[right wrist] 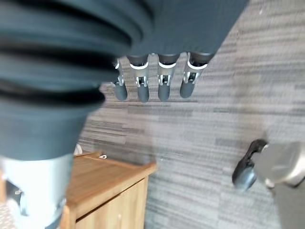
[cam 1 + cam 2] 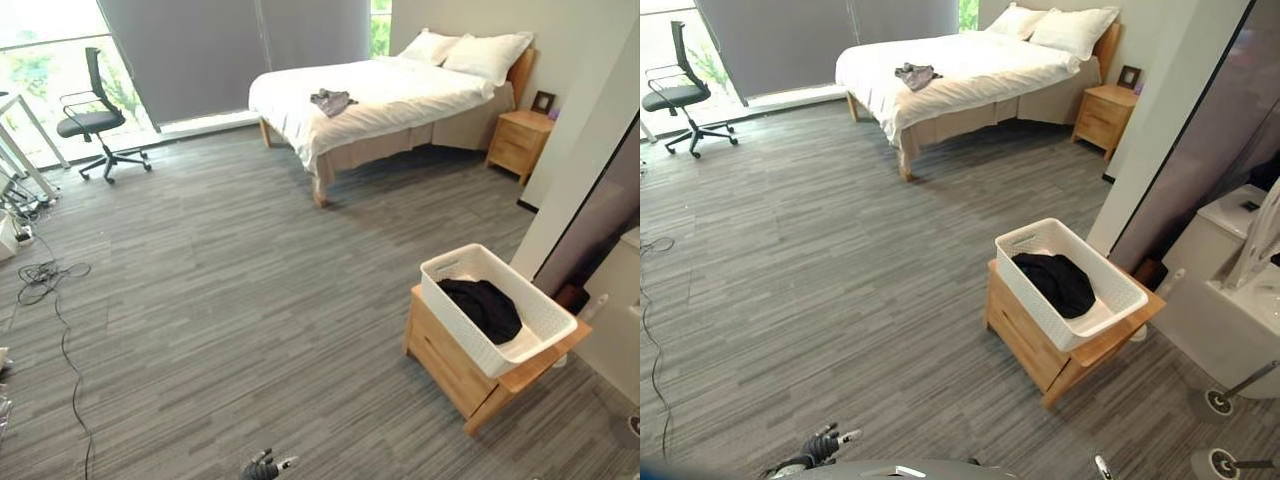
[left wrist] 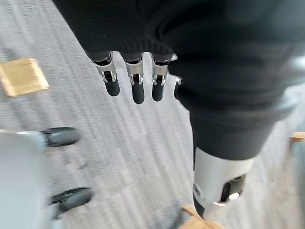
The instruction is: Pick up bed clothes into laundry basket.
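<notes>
Clothing was seen in two places. A grey garment (image 2: 332, 100) lay crumpled on the white bed (image 2: 400, 95) at the far side of the room, well apart from the laundry basket (image 2: 497, 306). The white basket sat on a low wooden bench (image 2: 450, 360) near the wall, and a black garment (image 2: 484, 306) was lying inside it. The left robot hand (image 3: 136, 78) was shown in its wrist view with fingers hanging relaxed and spread above the grey carpet (image 2: 220, 290), holding nothing. The right robot hand (image 1: 155, 81) was likewise seen loose and empty over the carpet beside the bench. An office chair (image 2: 95, 115) stood by the window.
</notes>
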Robot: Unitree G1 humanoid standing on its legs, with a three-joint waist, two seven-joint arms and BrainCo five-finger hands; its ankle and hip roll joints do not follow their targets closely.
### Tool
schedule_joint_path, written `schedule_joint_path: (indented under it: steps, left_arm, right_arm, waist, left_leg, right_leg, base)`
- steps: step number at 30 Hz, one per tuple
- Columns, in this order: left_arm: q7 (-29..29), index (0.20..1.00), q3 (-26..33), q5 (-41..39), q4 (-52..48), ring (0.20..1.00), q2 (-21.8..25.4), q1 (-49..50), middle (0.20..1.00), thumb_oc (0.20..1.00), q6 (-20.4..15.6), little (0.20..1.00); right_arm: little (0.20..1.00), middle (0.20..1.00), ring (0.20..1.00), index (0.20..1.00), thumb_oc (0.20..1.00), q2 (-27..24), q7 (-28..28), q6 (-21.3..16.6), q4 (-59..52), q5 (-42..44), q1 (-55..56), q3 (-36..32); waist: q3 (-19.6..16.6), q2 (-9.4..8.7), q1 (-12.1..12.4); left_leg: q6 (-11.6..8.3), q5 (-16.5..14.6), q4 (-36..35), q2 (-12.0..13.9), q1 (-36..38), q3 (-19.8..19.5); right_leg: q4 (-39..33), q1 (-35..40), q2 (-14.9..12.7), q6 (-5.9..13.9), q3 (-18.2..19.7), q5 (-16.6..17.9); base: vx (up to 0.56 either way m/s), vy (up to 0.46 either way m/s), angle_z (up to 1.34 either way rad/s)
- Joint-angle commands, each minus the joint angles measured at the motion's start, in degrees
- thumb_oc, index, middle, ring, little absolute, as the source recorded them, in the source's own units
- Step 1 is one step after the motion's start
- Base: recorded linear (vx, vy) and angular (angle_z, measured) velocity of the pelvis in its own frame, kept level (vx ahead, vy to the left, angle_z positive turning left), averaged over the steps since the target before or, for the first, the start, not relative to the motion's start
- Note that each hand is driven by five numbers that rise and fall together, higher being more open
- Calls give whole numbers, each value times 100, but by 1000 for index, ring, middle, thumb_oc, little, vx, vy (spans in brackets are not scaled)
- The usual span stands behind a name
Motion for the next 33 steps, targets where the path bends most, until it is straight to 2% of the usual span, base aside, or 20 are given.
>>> schedule_joint_path:
  steps: [1,8,11,12,13,15,16,17,18,19,22,23,24,25,26,27,29,31,32,33]
  left_arm:
    - [-63,1000,251,275,168,1000,-6,-141,1000,1000,-33,1000]
    - [-35,1000,393,193,137,1000,120,-140,1000,1000,-12,1000]
    - [39,1000,562,-211,-52,1000,316,-353,1000,1000,-86,1000]
    - [75,1000,571,-401,-284,1000,429,-548,1000,1000,-129,1000]
    - [129,1000,532,-564,-349,1000,443,-712,1000,1000,-173,1000]
    - [154,1000,526,-578,-305,1000,437,-759,1000,1000,-197,1000]
    - [159,1000,586,-588,-206,1000,451,-756,1000,1000,-185,1000]
    - [230,1000,676,-634,-50,1000,431,-774,1000,1000,-211,1000]
    - [229,1000,676,-634,-50,1000,432,-774,1000,1000,-211,1000]
    - [286,1000,862,-624,188,1000,403,-604,1000,1000,-216,1000]
    - [302,1000,994,-566,267,1000,323,-287,1000,1000,-215,1000]
    - [250,1000,882,-381,311,1000,217,-149,1000,1000,-162,1000]
    - [246,1000,826,-350,299,1000,181,-112,1000,1000,-159,1000]
    - [208,1000,707,-423,140,1000,215,-187,1000,1000,-131,1000]
    - [208,1000,710,-424,139,1000,217,-192,1000,1000,-128,1000]
    - [220,1000,597,-378,70,1000,233,-271,1000,1000,-151,1000]
    - [254,1000,462,-256,31,1000,297,-445,1000,1000,-185,1000]
    - [233,1000,477,-292,14,1000,329,-519,1000,1000,-179,1000]
    - [227,1000,474,-360,-74,1000,318,-605,1000,1000,-193,1000]
    - [226,1000,474,-361,-73,1000,316,-605,1000,1000,-194,1000]
  right_arm:
    - [1000,1000,1000,1000,1000,-55,40,-49,257,-228,-212,-53]
    - [1000,1000,1000,1000,1000,-50,142,-17,119,-421,-225,183]
    - [1000,1000,1000,1000,1000,-189,207,-71,-174,-769,-331,599]
    - [1000,1000,1000,1000,1000,-385,254,-166,-645,-1360,-278,1034]
    - [1000,1000,1000,1000,1000,-566,199,-175,-904,-1418,-319,1152]
    - [1000,1000,1000,1000,1000,-638,200,-158,-875,-1384,-370,1089]
    - [1000,1000,1000,1000,1000,-766,118,-178,-959,-1293,-473,938]
    - [1000,1000,1000,1000,1000,-823,-37,-255,-908,-1123,-659,827]
    - [1000,1000,1000,1000,1000,-823,-37,-255,-907,-1123,-659,827]
    - [1000,1000,1000,1000,1000,-788,-143,-324,-793,-872,-762,517]
    - [1000,1000,1000,1000,1000,-698,-121,-287,-743,-738,-583,284]
    - [1000,1000,1000,1000,1000,-568,-84,-248,-661,-698,-413,120]
    - [1000,1000,1000,1000,1000,-556,-89,-240,-599,-628,-382,22]
    - [1000,1000,1000,1000,1000,-481,-88,-246,-626,-396,-475,33]
    - [1000,1000,1000,1000,1000,-480,-89,-246,-625,-393,-482,34]
    - [1000,1000,1000,1000,1000,-440,-126,-269,-601,-287,-553,52]
    - [1000,1000,1000,1000,1000,-281,-97,-293,-566,-140,-637,166]
    - [1000,1000,1000,1000,1000,-251,-69,-237,-454,-188,-657,205]
    - [1000,1000,1000,1000,1000,-276,-80,-218,-285,-243,-667,187]
    - [1000,1000,1000,1000,1000,-278,-77,-219,-281,-242,-668,187]
  waist:
    - [70,-98,15]
    - [251,-69,24]
    - [597,-208,91]
    - [887,-320,209]
    - [1081,-380,307]
    - [1060,-343,304]
    - [990,-267,408]
    - [953,-121,535]
    - [957,-126,535]
    - [739,-45,616]
    - [434,-23,613]
    - [248,-142,613]
    - [261,-125,599]
    - [525,44,478]
    - [536,33,488]
    - [688,103,396]
    - [838,159,213]
    - [889,170,137]
    - [848,109,35]
    - [872,120,17]
  left_leg:
    - [-254,-87,66,239,59,-172]
    - [-279,-92,233,341,-11,-182]
    - [-429,-215,1675,352,-737,-291]
    - [-542,288,2983,342,-1471,-611]
    - [-504,514,3478,106,-1975,-909]
    - [-482,484,3189,162,-2175,-795]
    - [-468,522,2088,425,-2282,-490]
    - [-488,884,833,536,-2487,-493]
    - [-487,887,825,532,-2478,-490]
    - [-574,1079,314,544,-2525,-436]
    - [-453,1131,636,482,-2358,-251]
    - [-276,933,977,99,-2245,-222]
    - [-178,811,986,-13,-2085,-198]
    - [-54,649,878,-14,-1705,-132]
    - [-59,644,884,-14,-1703,-119]
    - [-4,555,853,-28,-1539,-133]
    - [55,265,654,-33,-1009,-70]
    - [80,173,686,-43,-773,-122]
    - [119,-158,581,-198,-440,-159]
    - [122,-179,580,-191,-404,-179]
  right_leg:
    - [584,47,-399,588,308,-697]
    - [1056,-214,-253,486,427,-892]
    - [1290,-331,-161,292,538,-931]
    - [1444,-255,-96,124,432,-990]
    - [1510,-187,-133,58,422,-1097]
    - [1482,-127,-173,70,380,-1161]
    - [1310,94,-228,134,396,-1273]
    - [1231,272,-266,167,478,-1473]
    - [1231,277,-271,168,479,-1476]
    - [1135,864,-512,298,599,-1720]
    - [1148,1145,-835,445,632,-1739]
    - [1833,1014,-1278,630,644,-891]
    - [2485,709,-1363,514,763,-114]
    - [3708,-57,-1000,282,922,595]
    - [3767,-85,-996,279,940,568]
    - [4131,-488,-774,269,937,503]
    - [3856,-1239,-457,234,647,-358]
    - [3800,-1343,-302,252,593,-525]
    - [2940,-1647,-10,398,335,-743]
    - [2924,-1597,-11,399,312,-759]
  base:
    - [37,-43,0]
    - [-2,-45,-1]
    - [-116,-190,-10]
    - [-52,-298,18]
    - [82,-219,64]
    - [248,9,57]
    - [600,171,-12]
    - [597,169,-37]
    - [920,307,-9]
    - [820,269,8]
    - [764,287,-49]
    - [669,289,-43]
    - [907,455,-53]
    - [428,259,-73]
    - [351,241,-56]
    - [281,138,-1]
    - [504,180,6]
    - [531,57,-23]
    - [522,38,1]
    - [738,-23,2]
